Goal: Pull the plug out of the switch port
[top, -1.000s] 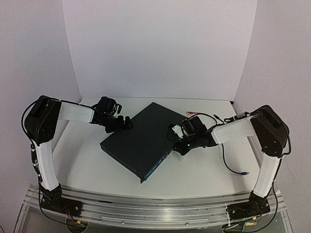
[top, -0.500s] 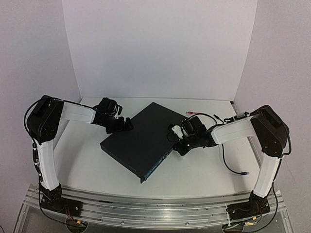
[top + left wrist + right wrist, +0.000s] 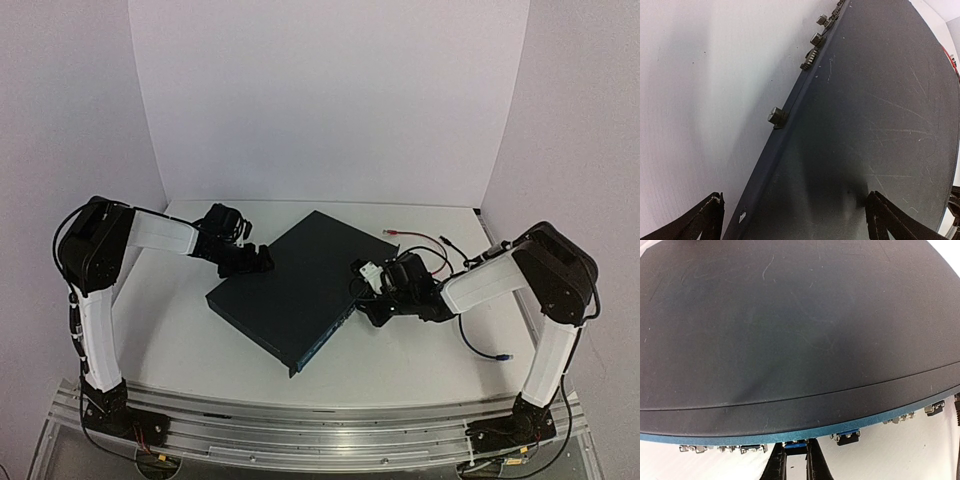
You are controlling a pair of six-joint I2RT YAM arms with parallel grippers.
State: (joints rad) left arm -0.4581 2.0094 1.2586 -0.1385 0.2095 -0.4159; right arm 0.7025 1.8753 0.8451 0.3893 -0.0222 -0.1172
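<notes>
I judge the pull not yet made: the switch (image 3: 290, 290) lies askew at the middle of the surface (image 3: 180, 330), its socket edge turned toward the right edge, and my right claw (image 3: 796, 460) is pinched narrow on the small blue plug (image 3: 795, 444), which looks seated in its port. My left claw (image 3: 792, 210) stands wide over the switch's far-left edge, gripping nothing, placed as if to brace the box. A red cable (image 3: 410, 236) near the far right corner and a blue cable (image 3: 468, 338) by the right edge lie loose behind my right arm and could snag as I draw back.
</notes>
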